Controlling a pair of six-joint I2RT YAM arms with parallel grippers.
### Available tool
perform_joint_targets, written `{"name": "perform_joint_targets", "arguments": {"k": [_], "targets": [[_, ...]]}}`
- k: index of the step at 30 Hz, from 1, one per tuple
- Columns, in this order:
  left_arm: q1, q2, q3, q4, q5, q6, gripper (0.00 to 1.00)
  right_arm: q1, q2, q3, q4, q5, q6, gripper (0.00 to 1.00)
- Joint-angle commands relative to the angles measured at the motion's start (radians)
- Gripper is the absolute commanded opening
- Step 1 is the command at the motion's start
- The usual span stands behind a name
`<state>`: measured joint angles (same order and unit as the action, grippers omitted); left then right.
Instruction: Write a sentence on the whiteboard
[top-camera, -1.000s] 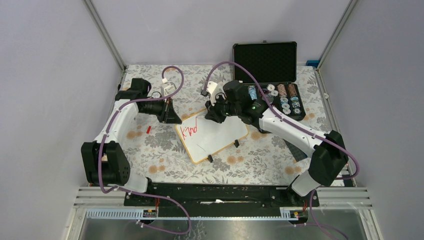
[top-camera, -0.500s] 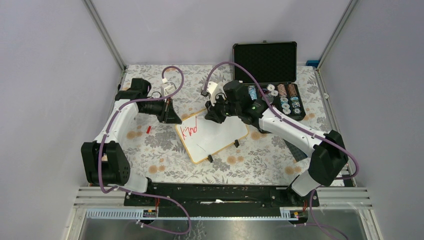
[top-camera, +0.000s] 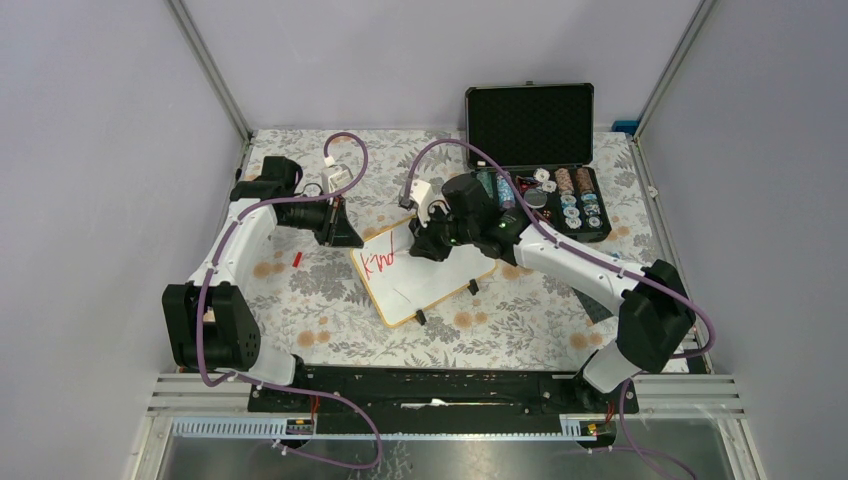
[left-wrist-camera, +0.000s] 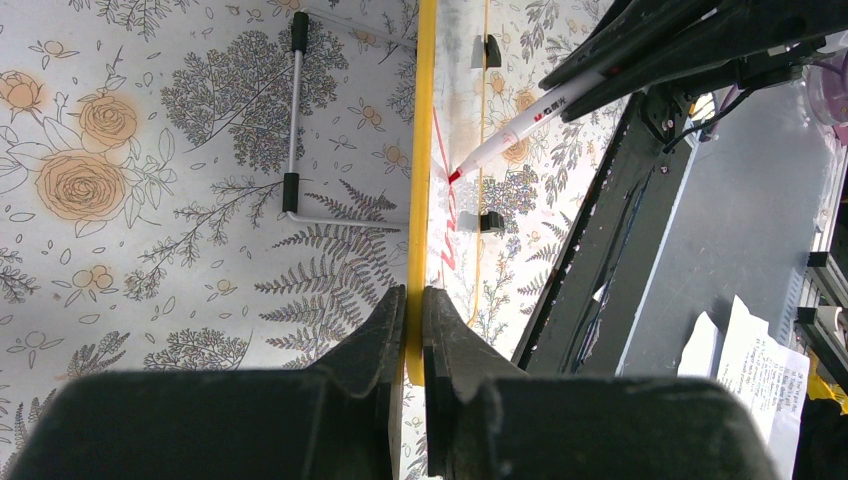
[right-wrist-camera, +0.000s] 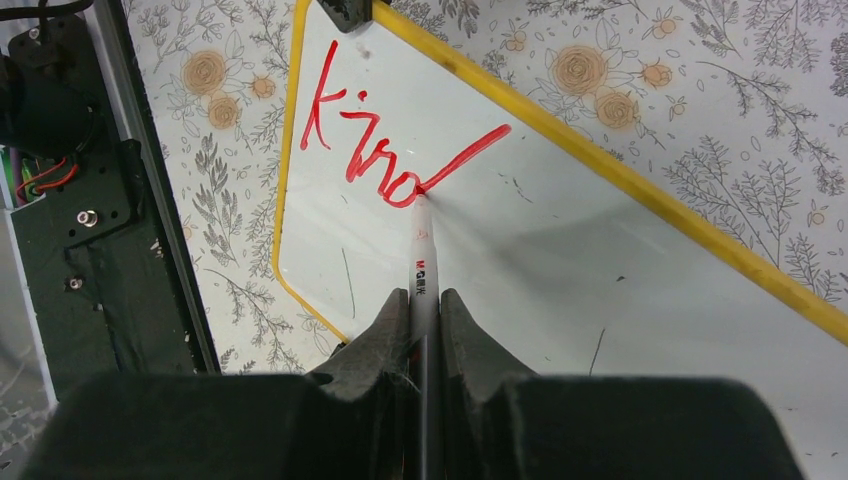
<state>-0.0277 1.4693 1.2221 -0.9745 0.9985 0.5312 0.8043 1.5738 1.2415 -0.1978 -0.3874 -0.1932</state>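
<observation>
My right gripper (right-wrist-camera: 425, 298) clamps the slim white marker (right-wrist-camera: 421, 262), its tip touching the small yellow-rimmed whiteboard (right-wrist-camera: 580, 270) at the end of the red lettering (right-wrist-camera: 368, 150), with bare board to the right, while my left gripper (left-wrist-camera: 413, 296) pinches the rim.

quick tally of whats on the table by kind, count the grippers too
whiteboard: 1
marker: 1
open black case: 1
small red piece: 1
grippers: 2, the left gripper and the right gripper
total: 6
</observation>
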Motion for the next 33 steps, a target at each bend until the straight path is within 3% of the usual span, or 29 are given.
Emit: {"name": "perform_joint_targets", "arguments": {"k": [1, 21, 33], "targets": [[-0.024, 0.010, -0.014, -0.023, 0.012, 0.022, 0.00, 0.011, -0.012, -0.023, 0.013, 0.030, -0.005, 0.00], [-0.026, 0.006, -0.014, -0.024, 0.013, 0.019, 0.00, 0.007, -0.094, -0.013, -0.040, 0.051, -0.037, 0.00], [-0.029, 0.003, -0.016, -0.023, 0.011, 0.018, 0.00, 0.004, -0.060, 0.020, -0.008, 0.055, -0.021, 0.00]]}}
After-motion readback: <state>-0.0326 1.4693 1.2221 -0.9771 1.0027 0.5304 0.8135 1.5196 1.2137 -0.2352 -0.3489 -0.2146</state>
